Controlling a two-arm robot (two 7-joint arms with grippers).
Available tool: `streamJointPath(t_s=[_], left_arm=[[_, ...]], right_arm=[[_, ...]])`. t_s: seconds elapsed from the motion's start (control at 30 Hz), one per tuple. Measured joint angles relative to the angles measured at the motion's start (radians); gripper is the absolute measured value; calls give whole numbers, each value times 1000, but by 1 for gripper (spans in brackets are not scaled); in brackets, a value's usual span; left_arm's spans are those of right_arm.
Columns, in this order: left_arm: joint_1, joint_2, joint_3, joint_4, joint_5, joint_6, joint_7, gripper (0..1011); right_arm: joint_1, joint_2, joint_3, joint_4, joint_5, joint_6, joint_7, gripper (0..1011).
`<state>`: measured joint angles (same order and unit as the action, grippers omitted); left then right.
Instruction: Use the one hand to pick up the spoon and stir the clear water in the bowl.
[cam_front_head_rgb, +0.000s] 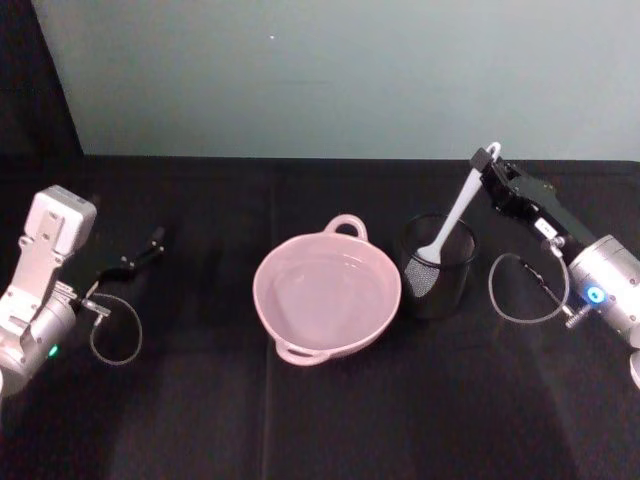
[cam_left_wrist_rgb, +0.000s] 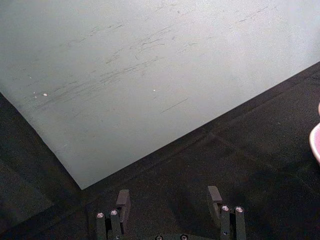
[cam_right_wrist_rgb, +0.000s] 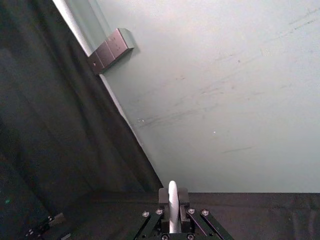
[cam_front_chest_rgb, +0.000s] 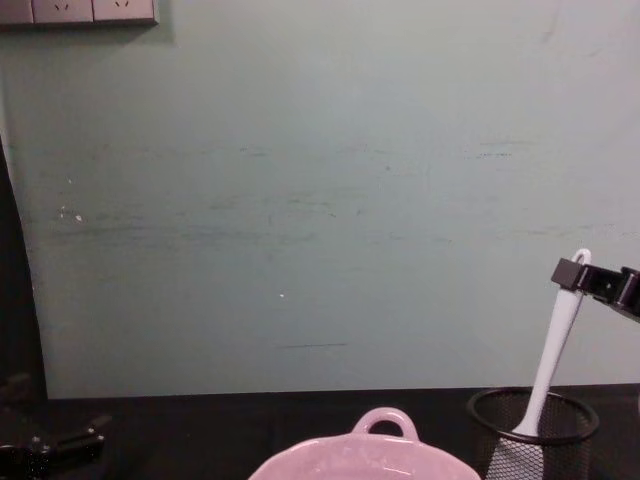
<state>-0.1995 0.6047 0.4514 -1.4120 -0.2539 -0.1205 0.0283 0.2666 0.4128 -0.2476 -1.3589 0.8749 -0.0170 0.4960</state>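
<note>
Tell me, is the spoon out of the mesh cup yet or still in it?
Still in. The spoon leans with its scoop end inside the mesh cup, while the right gripper is shut on its handle top.

My right gripper is matt black w/ a smooth silver metal-looking wrist, and it pinches a spoon of smooth white plastic. The bowl is glossy pale pink, prob. glazed or hard plastic, catching light on its rim; the cup beside it is black wire mesh. Table is covered in matt black cloth, and the wall is matt pale green paint, lightly scuffed.
</note>
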Motion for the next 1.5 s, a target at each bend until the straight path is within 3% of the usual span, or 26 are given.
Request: streamJointPath(t_s=[0.47,1.17,1.5], left_arm=[[0,0,0,0,0,0,0,1011],[0,0,0,0,0,0,0,1011],[0,0,0,0,0,0,0,1011]], right_arm=[[-5,1,-3,21,28,-7,-10,116],[1,-16,4,71,111,0,6,119],[-9,-15,9,74,130,5,-27,408]])
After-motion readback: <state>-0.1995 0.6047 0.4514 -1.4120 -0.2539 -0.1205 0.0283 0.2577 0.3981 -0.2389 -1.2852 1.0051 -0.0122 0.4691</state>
